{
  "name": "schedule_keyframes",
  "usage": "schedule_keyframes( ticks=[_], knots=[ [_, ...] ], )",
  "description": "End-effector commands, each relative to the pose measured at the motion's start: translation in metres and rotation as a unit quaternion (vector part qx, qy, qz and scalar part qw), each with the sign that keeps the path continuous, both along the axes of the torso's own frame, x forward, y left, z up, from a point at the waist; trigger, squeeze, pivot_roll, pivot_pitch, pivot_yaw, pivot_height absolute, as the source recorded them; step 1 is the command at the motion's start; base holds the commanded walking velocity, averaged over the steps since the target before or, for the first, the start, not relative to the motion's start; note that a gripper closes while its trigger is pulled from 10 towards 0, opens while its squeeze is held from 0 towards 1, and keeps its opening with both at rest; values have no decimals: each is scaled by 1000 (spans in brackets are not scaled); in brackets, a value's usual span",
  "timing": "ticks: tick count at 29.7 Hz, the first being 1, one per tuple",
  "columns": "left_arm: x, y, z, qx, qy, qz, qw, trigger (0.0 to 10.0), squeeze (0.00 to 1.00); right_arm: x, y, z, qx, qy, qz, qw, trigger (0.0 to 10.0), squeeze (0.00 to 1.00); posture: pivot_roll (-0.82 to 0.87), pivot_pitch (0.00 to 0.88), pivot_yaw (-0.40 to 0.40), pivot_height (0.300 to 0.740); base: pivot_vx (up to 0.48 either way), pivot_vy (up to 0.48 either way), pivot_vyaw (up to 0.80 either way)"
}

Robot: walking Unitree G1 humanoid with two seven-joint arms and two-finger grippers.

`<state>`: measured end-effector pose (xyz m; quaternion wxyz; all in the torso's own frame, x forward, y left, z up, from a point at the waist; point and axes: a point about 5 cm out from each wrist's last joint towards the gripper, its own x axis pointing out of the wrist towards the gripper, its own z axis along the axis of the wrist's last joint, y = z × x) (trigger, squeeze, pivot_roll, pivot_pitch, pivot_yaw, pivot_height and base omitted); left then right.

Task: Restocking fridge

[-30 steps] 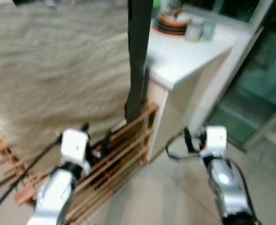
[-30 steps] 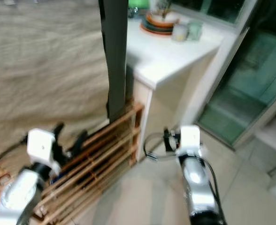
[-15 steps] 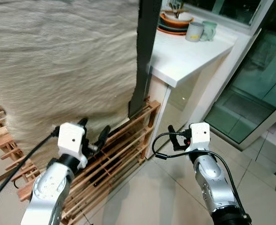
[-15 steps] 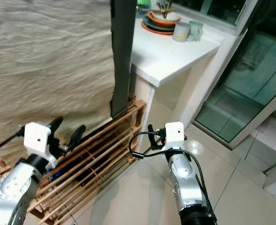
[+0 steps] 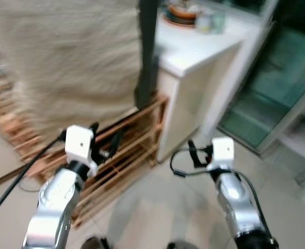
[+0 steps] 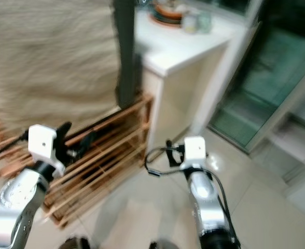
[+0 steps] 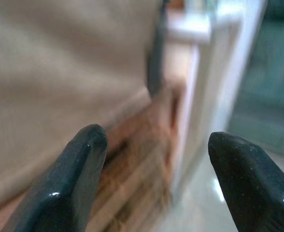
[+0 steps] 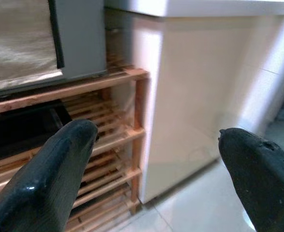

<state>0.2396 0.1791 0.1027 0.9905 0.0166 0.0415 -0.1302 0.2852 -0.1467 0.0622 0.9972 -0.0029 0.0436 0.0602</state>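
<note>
The eye views are blurred by motion. My left gripper (image 5: 106,139) is held out in front of a low wooden slatted rack (image 5: 137,137); its fingers (image 7: 79,164) are spread wide with nothing between them. My right gripper (image 5: 195,154) hovers over the tiled floor near the white cabinet's corner, open and empty as well (image 8: 166,145). A dark grey upright panel (image 5: 146,52) stands on top of the rack, beside a large beige cloth (image 5: 69,57).
A white counter (image 5: 194,54) on a cream cabinet (image 8: 200,96) carries stacked dishes (image 5: 181,11) and mugs (image 5: 210,21). A glass door with a white frame (image 5: 266,88) is at the right. Pale floor tiles (image 5: 157,212) lie before me.
The whole picture has shifted and blurred, so the camera has moved; more floor shows at the bottom. Both arms have moved too and both grippers stay open.
</note>
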Motion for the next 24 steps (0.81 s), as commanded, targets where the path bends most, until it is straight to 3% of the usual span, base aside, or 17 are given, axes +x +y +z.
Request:
schedule_keyframes(
  ticks=[1,4,11,16,20,24],
  knots=[
    [11,2,12,1,-24,18,1000,10000,0,-4,-9,6,10,-21,-24,999,10000,251,-40,0,-26,740,0,0,0],
    [19,10,5,-18,-5,61,998,10000,0,-16,-15,4,12,-22,-33,999,10000,255,-50,0,-18,740,0,0,0],
    [26,9,0,-21,3,58,998,10000,0,-32,-36,-7,-11,5,-59,998,10000,259,-92,0,-5,740,0,379,-229],
    [30,13,-1,-1,-1,84,996,10000,0,-39,-48,-8,-26,4,-76,997,10000,255,-99,0,-5,740,0,439,-320],
    [30,16,-2,10,-6,91,996,10000,0,-43,-61,-12,-31,14,-102,994,10000,259,-100,0,0,740,0,0,0],
    [32,15,-1,1,-12,81,997,10000,0,-39,-57,-9,-21,8,-106,994,10000,259,-105,0,13,740,0,0,0]
  ],
)
